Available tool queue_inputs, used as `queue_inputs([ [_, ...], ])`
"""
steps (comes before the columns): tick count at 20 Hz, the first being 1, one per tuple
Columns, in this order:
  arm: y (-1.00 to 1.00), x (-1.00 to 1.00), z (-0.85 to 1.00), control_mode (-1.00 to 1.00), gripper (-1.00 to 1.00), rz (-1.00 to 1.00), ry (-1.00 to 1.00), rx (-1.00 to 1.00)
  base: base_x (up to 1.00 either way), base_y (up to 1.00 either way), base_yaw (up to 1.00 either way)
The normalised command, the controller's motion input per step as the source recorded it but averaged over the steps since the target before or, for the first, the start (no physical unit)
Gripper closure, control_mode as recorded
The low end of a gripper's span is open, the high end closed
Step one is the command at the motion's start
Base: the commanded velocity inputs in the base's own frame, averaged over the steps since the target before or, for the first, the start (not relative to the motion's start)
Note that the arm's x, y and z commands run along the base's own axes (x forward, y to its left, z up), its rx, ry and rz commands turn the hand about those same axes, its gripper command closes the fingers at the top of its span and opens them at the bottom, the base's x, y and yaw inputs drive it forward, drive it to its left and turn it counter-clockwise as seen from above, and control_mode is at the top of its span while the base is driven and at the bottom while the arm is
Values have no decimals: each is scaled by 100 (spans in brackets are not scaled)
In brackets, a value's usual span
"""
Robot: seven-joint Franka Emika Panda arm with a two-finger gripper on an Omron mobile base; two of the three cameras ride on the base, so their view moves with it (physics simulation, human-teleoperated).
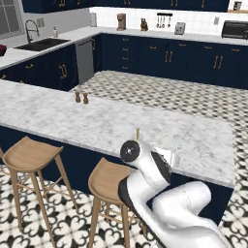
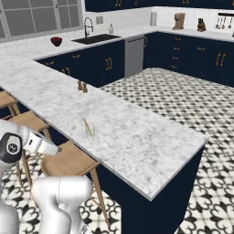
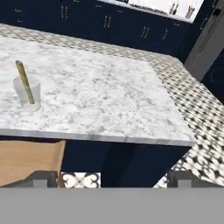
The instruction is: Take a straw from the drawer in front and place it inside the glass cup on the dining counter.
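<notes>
Straw already standing in the cup, hand pulled back below the counter edge

In the hand view the straw [image 3: 24,82] leans in the glass cup [image 3: 27,94] on the dining counter [image 3: 109,96], at about ten o'clock from the gripper [image 3: 112,177], well apart; its long axis runs near upright (top tipped toward eleven). The fingertips [image 3: 41,178] stand wide apart, holding nothing. I judge the placing done.

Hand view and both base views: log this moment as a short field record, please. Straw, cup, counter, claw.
straw: yellow, standing tilted inside the glass cup
glass cup: clear, upright on the dining counter
dining counter: marble; two brown shakers farther along
claw: tips apart, nothing between them, back from the counter edge
stools: wooden, below the counter
</notes>
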Motion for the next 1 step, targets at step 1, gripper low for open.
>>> queue_inputs([
  [1,0,-57,0,-100,-100,5,-17,0,0,0,0],
])
